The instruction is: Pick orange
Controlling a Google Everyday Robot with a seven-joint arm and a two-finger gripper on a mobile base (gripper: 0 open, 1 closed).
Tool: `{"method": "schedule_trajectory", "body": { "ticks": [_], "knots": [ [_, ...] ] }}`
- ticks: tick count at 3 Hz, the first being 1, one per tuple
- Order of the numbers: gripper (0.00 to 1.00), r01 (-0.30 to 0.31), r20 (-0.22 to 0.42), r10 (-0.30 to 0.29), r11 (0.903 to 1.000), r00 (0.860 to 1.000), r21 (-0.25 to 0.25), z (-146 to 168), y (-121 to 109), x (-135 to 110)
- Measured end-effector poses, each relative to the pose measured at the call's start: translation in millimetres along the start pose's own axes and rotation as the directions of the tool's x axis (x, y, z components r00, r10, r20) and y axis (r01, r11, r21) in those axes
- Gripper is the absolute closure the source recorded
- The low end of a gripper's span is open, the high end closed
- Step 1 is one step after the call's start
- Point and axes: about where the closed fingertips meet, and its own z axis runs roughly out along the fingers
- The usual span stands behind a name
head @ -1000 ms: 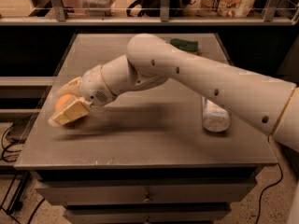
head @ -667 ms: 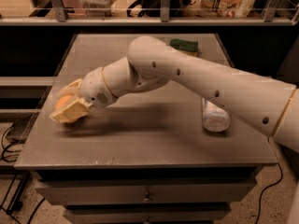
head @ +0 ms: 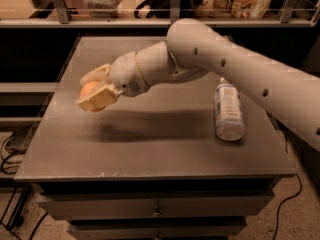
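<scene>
Fig.: gripper (head: 96, 89), left of frame centre, clenched on the orange (head: 87, 89), apparently raised clear of the worktop (head: 150, 151) | handling: probably light, firm, round; dimpled skin offers some friction, yet it could roll out | hold: across the widest girth, moderate squeeze | plastic bottle (head: 228, 111) lies right, well apart.

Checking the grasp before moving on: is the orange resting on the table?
No, the orange is clamped in the gripper, held above the table at its left side.
</scene>
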Motion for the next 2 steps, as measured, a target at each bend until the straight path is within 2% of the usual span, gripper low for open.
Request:
{"method": "schedule_trajectory", "body": {
  "ticks": [1, 2],
  "knots": [
    [1.0, 0.08, 0.033, -0.083, 0.9943, 0.996, 0.071, -73.5, -14.6, -28.7],
    [1.0, 0.096, 0.04, -0.1, 0.9926, 0.994, 0.074, -76.7, -15.9, -38.2]
  ]
}}
